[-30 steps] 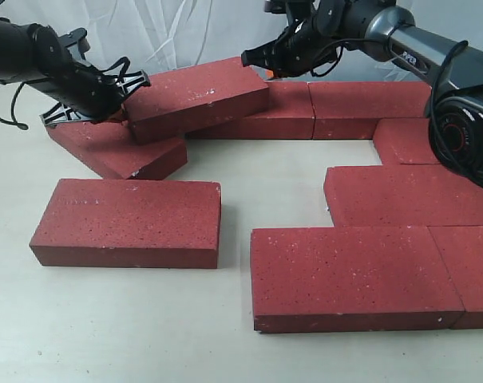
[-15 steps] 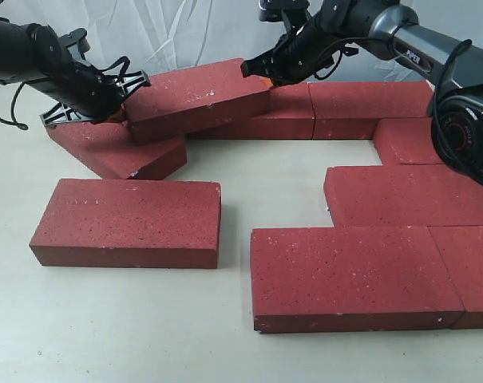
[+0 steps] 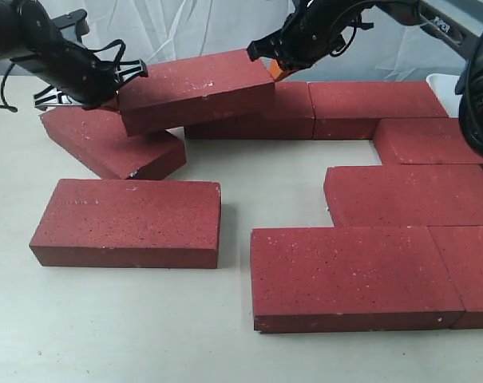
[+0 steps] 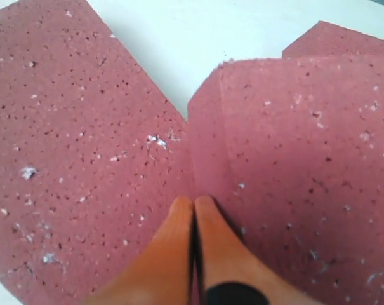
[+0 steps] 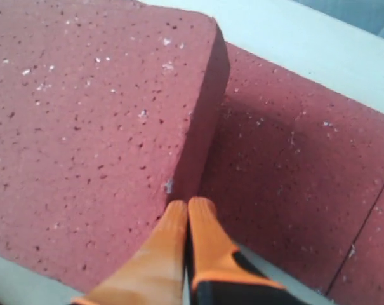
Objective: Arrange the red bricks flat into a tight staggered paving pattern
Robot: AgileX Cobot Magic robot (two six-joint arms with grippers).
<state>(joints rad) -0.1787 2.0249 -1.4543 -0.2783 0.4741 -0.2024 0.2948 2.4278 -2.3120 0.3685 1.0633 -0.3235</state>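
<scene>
Pale tabletop (image 3: 145, 319), white drape behind. One tilted brick (image 3: 197, 88) is held up over the skewed brick (image 3: 113, 144) and a back-row brick (image 3: 257, 120). The left gripper (image 3: 113, 84) and right gripper (image 3: 275, 65), tips pressed together (nothing clamped), butt its ends. Risk: an uneven push, the brick slides off and jolts the laid rows.

Faint white lettering on the right arm (image 3: 439, 17), too small to read
</scene>
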